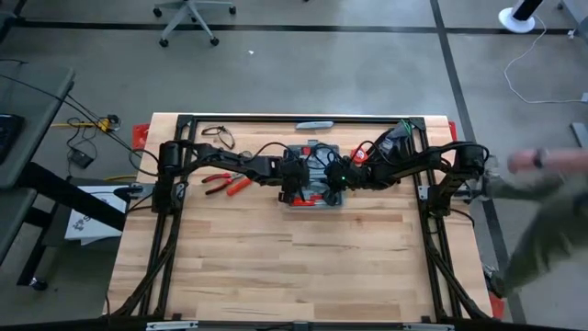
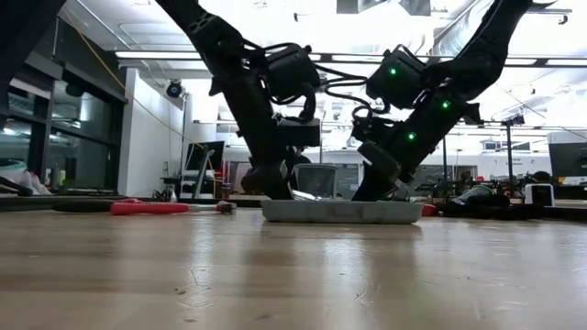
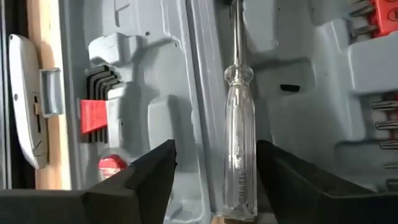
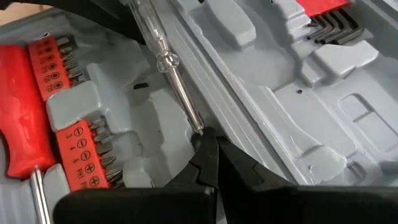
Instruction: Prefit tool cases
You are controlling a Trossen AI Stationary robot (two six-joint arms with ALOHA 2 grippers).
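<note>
- Left wrist view, up close: the left pincer (image 3: 214,180) has its fingers spread apart either side of a clear-handled screwdriver (image 3: 240,134) lying along the open tool case (image 3: 155,74).
- Right wrist view adds that the right pincer (image 4: 208,152) is pinched together at the screwdriver's metal tip, with red bit strips (image 4: 78,146) in the moulding.
- High view: case sits mid-tabletop (image 1: 294,267), toward the back, long axis front-back.
- Red pliers (image 1: 223,184) lie just left of it.
</note>
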